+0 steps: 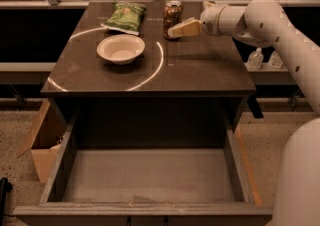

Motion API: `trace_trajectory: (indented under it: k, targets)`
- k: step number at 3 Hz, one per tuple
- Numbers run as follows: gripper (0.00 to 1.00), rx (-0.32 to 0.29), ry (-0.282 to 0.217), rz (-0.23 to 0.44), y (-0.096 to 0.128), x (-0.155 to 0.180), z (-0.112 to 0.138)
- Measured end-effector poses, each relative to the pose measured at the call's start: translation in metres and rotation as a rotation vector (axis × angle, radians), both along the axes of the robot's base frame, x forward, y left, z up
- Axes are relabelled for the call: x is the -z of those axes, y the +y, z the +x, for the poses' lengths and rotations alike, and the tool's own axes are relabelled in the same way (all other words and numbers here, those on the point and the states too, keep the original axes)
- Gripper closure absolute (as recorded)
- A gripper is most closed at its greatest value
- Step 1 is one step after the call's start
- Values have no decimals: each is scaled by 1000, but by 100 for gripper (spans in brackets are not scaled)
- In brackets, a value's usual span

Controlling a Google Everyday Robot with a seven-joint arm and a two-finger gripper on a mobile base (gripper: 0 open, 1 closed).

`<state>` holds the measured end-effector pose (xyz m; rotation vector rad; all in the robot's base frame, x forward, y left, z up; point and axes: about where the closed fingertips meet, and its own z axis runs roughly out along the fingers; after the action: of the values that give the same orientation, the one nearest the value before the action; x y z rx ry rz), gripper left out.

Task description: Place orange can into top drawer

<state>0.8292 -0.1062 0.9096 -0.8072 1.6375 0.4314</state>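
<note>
Hovering tool [176,30] by orange can [172,12], label unreadable

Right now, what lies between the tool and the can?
Nothing. In the camera view the tool, reaching in from the right, overlaps the can low on its side; no gap shows between them.

Smooth tan plastic gripper [172,31] nr shiny metal orange can [172,14]; top drawer [150,176] matt.

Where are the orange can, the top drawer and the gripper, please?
orange can [172,15]: camera view, middle of its label.
top drawer [150,175]: camera view, its bare flat bottom.
gripper [173,31]: camera view, its front end, beside the can.
</note>
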Motion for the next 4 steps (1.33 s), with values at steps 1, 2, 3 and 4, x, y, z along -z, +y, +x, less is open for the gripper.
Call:
trace_trajectory:
  k: [1,2,3,4]
  targets:
    - [0,-26,43,-18,21,8,11]
    - [0,-3,60,-42,27,22,32]
    - [25,41,40,-51,22,27,56]
    - [49,57,34,-62,14,26,58]
